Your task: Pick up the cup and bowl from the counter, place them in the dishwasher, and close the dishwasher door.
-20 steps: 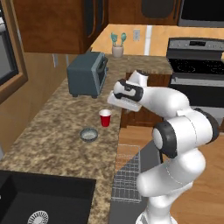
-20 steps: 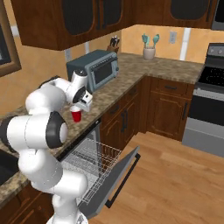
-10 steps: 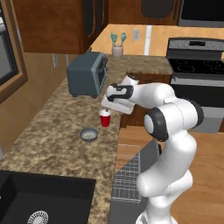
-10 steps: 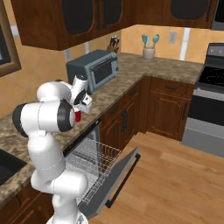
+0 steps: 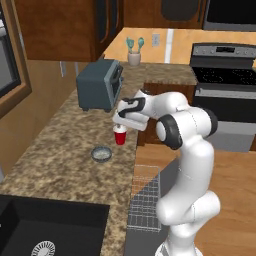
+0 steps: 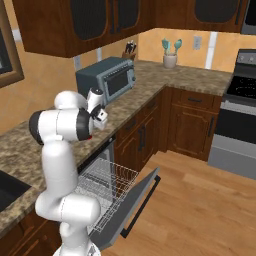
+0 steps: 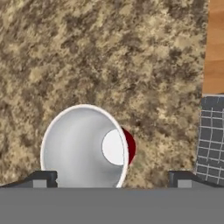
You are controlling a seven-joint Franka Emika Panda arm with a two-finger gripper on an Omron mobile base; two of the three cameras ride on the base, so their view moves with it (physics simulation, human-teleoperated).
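Granite counter, cup upright just below spread claw.

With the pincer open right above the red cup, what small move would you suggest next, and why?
Probably lower a little further, then close. The pincer stands open just above the cup, which sits upright on the counter, nearer one finger than the other, so a slight sideways shift to centre it would help.
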